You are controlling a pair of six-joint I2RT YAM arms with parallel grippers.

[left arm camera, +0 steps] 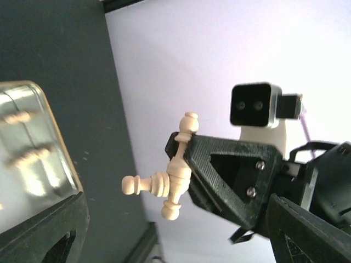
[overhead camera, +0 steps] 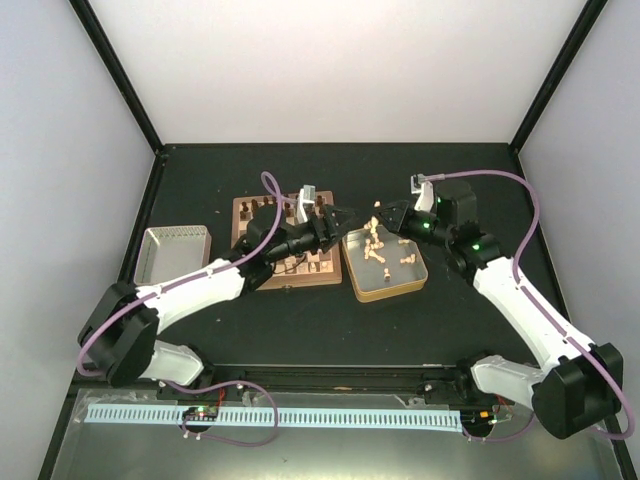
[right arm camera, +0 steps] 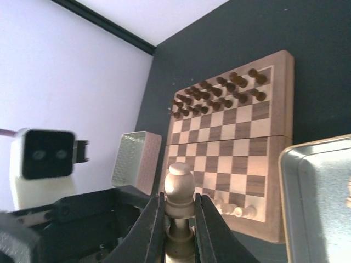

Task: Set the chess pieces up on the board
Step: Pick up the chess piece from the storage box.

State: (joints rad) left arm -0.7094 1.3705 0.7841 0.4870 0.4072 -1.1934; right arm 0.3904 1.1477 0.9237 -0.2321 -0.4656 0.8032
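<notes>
Black table [overhead camera: 200, 330] w/ both arms reaching in toward the middle. L arm [overhead camera: 195, 285] stretches across the board; R arm [overhead camera: 520, 300] comes in from the right side over the gold-rimmed tin.

Board [right arm camera: 241, 139] lies flat, centre-left of the table, checks up, brown frame round it. Just to its right, close beside it, sits the gold-rimmed tin [overhead camera: 385, 297]. Just to the left of the board is a pale grey-white basket [overhead camera: 172, 252].

L gripper [overhead camera: 338, 218] hangs over the board's right edge, tips aimed at the other arm. From its own cam the two fingers [left arm camera: 49, 230] stand wide apart at the bottom corners w/ nothing between them, so released, empty.

R gripper [right arm camera: 179, 213] is up in the air over the left part of the gold tin, nose to nose w/ the L one, near but apart. Its fingers are clamped tight on a pale piece [right arm camera: 179, 189], round head poking out past the tips. From the L wrist cam there seem to be two pale bits crossed at that tip, one upright, one sticking out sideways; can't tell if it's two pieces or one.

Dark chessmen [right arm camera: 219, 93] fill two rows at one end of the board. A few pale chess pieces [right arm camera: 235, 209] stand in the end row opposite. More pale ones [overhead camera: 378, 245] lie loose in the gold tin, mostly tipped over.
</notes>
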